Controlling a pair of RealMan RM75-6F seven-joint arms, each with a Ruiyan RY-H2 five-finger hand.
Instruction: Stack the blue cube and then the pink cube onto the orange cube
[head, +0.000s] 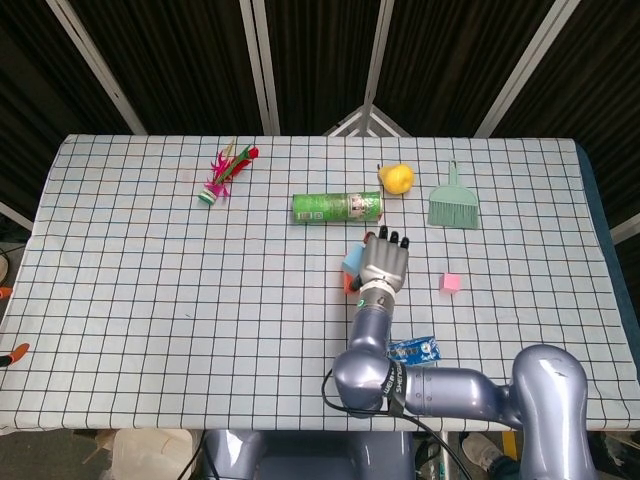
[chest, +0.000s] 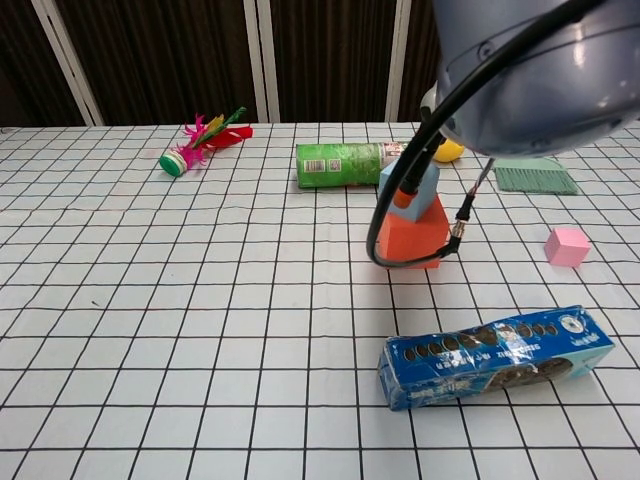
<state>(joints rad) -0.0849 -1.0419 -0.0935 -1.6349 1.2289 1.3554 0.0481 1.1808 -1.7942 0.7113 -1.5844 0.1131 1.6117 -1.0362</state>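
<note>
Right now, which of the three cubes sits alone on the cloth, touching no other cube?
The pink cube, off to the right beside the stack. The blue cube rests atop the orange cube, under the right hand.

Cubes: three (chest: 408, 234). Can (head: 337, 207), brush (head: 453, 204): one each.

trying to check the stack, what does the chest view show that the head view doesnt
Only the chest view shows the blue cube resting on the orange cube, and the whole cookie box. Both views show the right hand above the cubes. Both show the pink cube apart on the table and the green can.
</note>
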